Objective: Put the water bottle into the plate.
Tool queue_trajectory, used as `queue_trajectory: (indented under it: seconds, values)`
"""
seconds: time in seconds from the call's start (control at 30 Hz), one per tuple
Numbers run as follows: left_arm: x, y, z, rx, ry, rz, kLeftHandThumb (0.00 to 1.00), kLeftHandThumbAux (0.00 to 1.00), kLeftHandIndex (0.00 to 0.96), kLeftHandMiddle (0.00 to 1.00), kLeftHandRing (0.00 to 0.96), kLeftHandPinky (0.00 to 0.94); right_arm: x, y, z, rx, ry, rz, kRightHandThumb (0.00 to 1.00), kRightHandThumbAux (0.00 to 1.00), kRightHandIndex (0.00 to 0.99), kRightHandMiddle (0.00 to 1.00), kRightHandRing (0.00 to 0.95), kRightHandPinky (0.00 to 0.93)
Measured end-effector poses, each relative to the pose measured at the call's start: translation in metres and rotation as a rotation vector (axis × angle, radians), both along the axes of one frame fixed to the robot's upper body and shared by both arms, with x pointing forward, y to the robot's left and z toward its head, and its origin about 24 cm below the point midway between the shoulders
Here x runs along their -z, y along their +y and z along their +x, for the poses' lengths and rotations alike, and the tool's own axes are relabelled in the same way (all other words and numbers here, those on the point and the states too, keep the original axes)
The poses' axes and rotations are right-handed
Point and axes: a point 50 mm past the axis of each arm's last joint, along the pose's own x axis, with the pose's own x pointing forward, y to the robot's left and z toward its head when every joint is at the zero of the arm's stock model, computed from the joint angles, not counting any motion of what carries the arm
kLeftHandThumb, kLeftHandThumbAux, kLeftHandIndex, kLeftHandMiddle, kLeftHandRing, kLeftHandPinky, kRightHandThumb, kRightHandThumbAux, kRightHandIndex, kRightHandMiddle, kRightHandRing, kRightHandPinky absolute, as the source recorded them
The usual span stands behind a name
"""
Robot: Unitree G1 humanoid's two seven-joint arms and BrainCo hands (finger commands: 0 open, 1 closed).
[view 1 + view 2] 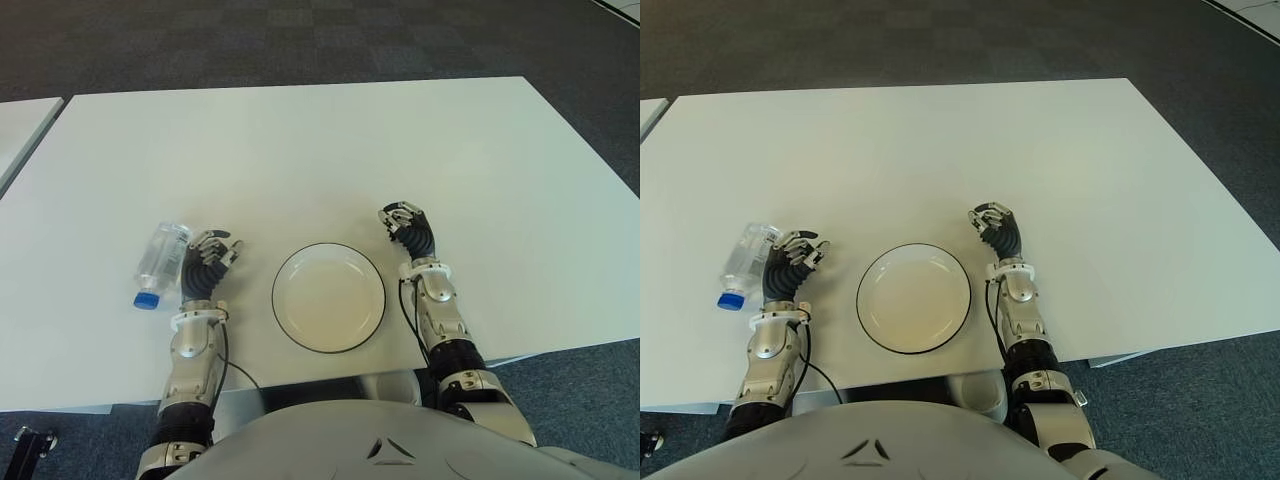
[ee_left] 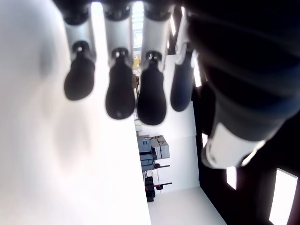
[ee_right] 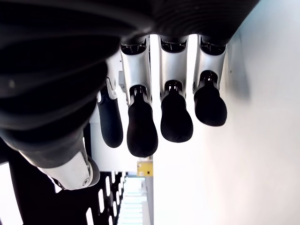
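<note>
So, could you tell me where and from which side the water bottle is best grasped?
Probably around the clear middle of the water bottle, coming from its plate-facing side with the left hand right beside it. The bottle lies flat on the table, blue cap toward the robot, so its long side is open to wrap.

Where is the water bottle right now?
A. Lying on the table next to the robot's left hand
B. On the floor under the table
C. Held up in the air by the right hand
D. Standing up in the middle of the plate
A: the water bottle lies on its side on the table, just outside the left hand, while the plate holds nothing.
</note>
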Motion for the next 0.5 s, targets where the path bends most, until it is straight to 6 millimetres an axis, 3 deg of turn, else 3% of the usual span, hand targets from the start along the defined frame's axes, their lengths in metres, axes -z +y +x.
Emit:
queue_trajectory:
  seconds: [0.5]
  values:
    - [-0.0026,0.0008,-0.0017,-0.004,-0.005,0.005,0.699,0.719,0.434,0.727,0.732,0.721,-0.0007,0.0003,0.0031,-0.004,-0.001,0.018,0.706,0.726,0.438,0.746,0.751,0.752]
